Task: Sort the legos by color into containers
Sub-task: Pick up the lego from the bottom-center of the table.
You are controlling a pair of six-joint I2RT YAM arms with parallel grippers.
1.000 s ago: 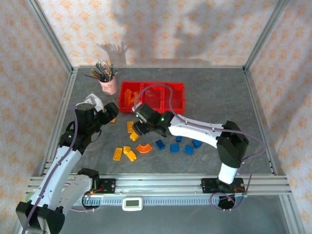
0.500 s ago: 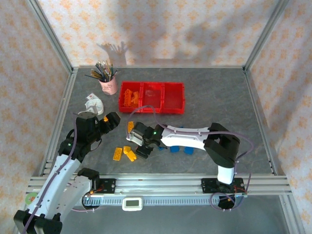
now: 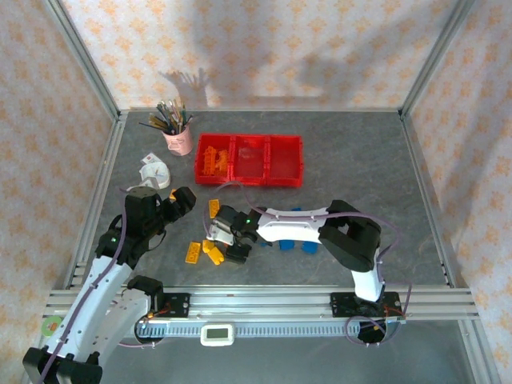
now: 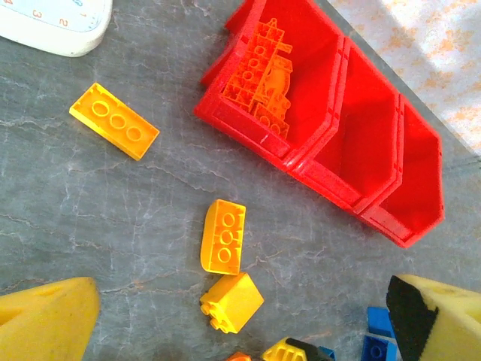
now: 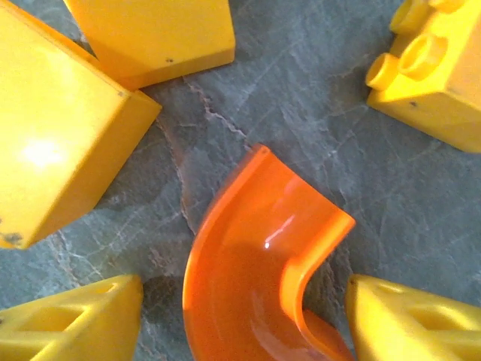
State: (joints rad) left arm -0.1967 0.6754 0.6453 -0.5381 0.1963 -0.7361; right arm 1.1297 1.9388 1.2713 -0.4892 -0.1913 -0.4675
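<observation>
An orange curved lego arch [image 5: 263,278] lies on the grey table between the yellow fingers [image 5: 75,323] of my right gripper [image 5: 240,323]. A narrow gap shows on each side, so it stands open around the arch. In the top view this gripper [image 3: 228,244] is low over the lego pile. Yellow legos [image 4: 223,235] [image 4: 231,301] [image 4: 114,120] lie ahead of my left gripper [image 4: 240,323], which is wide open and holds nothing, left of the pile [image 3: 178,202]. Blue legos [image 3: 288,240] lie right of the pile. In the row of red containers [image 3: 284,172], the left bin holds orange legos [image 4: 259,75].
A pink cup of brushes [image 3: 178,136] stands at the back left. A white object [image 3: 154,170] lies between it and my left gripper. More yellow bricks [image 5: 68,135] [image 5: 425,75] crowd closely around the arch. Metal frame rails border the table.
My right gripper has moved toward the near edge, down over the orange arch. My left arm pulled back slightly, its gripper still wide open.
</observation>
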